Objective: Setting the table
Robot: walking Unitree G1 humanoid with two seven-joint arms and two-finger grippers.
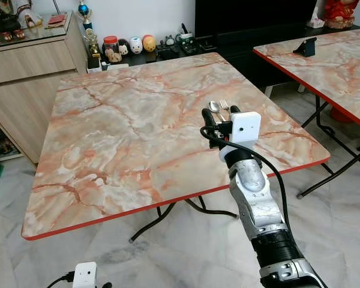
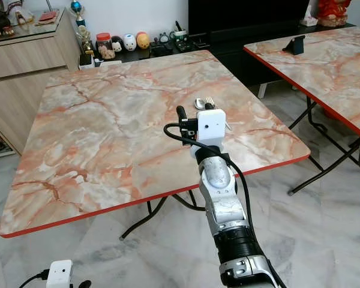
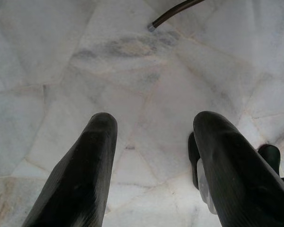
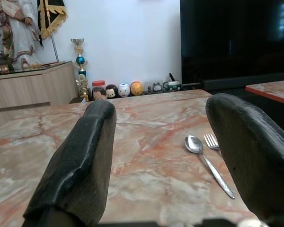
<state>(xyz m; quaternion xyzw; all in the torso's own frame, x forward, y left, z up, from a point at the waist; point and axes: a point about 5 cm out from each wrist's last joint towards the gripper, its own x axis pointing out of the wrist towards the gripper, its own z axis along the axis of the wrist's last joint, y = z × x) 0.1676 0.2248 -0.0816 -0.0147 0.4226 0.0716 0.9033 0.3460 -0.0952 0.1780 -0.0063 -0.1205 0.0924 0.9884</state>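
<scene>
**Spoon and fork on the table, right gripper open just short of them**

Right gripper (image 4: 156, 156) raised over the near right part of the marble-patterned folding table (image 1: 138, 132), fingers spread wide apart and gripping nothing. Seen from the head, held above the tabletop at the end of the silver right arm (image 1: 258, 204), with a white camera box (image 1: 245, 127) on the wrist and a black cable (image 1: 270, 168) looping down along the arm.

Spoon (image 4: 206, 161) and fork (image 4: 211, 141) flat on the tabletop side by side, just beyond the right gripper on the far side, toward the table's right edge. Spoon to the left, fork just beside it on the right, bowl and tines pointing to the far side. Fork handle hidden behind the gripper's right finger (image 4: 253, 156); whether spoon and fork touch, not clear. From the head, the spoon bowl (image 1: 214, 107), fork tines (image 1: 224, 105) and parts of the handles peeking out past the wrist.

Left gripper (image 3: 154, 161) low by the robot's left side, fingers parted and empty, pointing down at the pale marble floor (image 3: 132, 71).

Second table (image 1: 324, 66) of the same pattern and red edging to the far right, well apart, with a small dark stand (image 1: 305, 47) on it. Wooden cabinet (image 1: 30, 78) at far left. Row of small figurines and a jar (image 1: 112, 48) along a low dark shelf past the table's far edge, with a large black screen (image 4: 236, 40) behind.
</scene>
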